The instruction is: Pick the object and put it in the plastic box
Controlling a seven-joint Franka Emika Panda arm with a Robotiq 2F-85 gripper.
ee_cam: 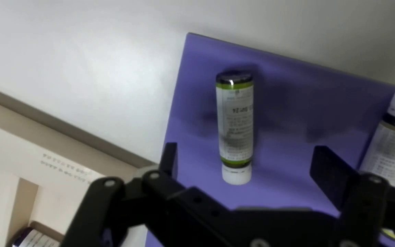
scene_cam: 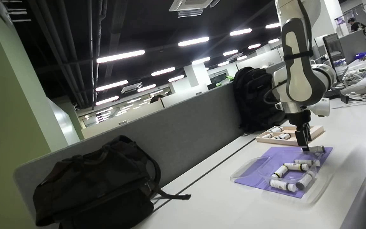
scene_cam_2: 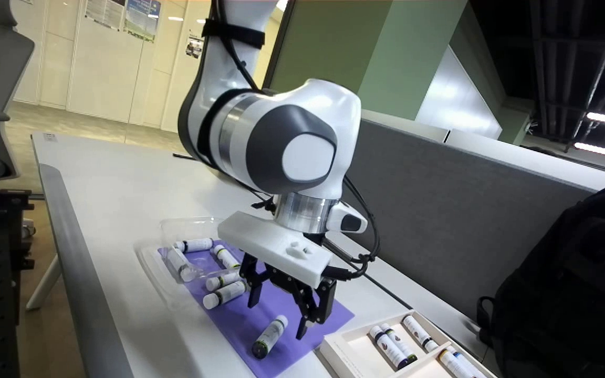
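A long white desk (scene_cam: 208, 210) runs beside a grey fabric divider (scene_cam: 195, 122), and its opposite side ends in a grey edge band (scene_cam_2: 78, 262). The white-and-grey jointed robot arm (scene_cam_2: 292, 136) reaches down from overhead, its last link aimed at the desk. Beneath it lies a flat lavender-purple rectangular sheet (ee_cam: 279, 144); a strip of white desktop separates the sheet from the divider, another from the edge band. A clear see-through plastic box (scene_cam_2: 171, 229) stands over one end of the sheet, with five labelled bottles (scene_cam: 283, 185) seen through its walls. A pale, low-walled, divided tray (scene_cam_2: 342, 357) sits just beside the sheet's other end, holding more bottles (scene_cam_2: 388, 346). The black two-fingered pincer (ee_cam: 245, 148) hangs above the sheet near that tray, its fingers (ee_cam: 327, 171) spread well apart. The task's thing, a cylindrical bottle with white label and white cap (ee_cam: 236, 120), lies on its side on the sheet, outside the clear box; in the wrist view its cap end shows between the fingers, purple on both sides.
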